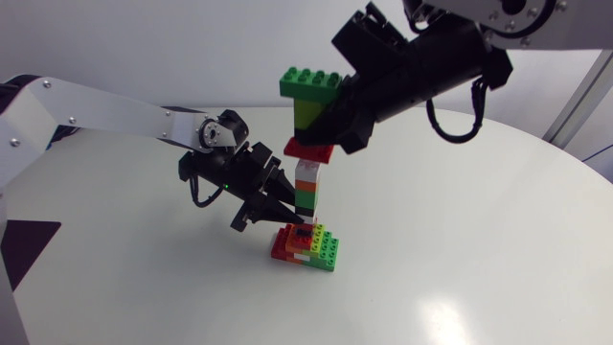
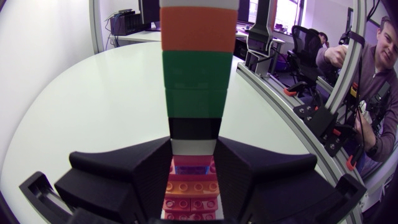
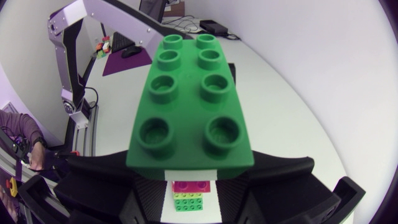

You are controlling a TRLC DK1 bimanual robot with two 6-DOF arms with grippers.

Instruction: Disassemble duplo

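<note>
Left claw (image 2: 193, 171) clamping duplo tower (image 1: 306, 192) low, right claw (image 1: 326, 129) high, white table (image 1: 460, 249)

White round table (image 1: 479, 259), duplo tower (image 1: 306, 187) standing near its middle

The tower (image 2: 194, 93) (above its orange brick (image 2: 198, 28)) is cut off.

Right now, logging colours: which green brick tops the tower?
The wide dark green eight-stud brick at the right gripper; the other green brick sits mid-column under the orange brick.
</note>
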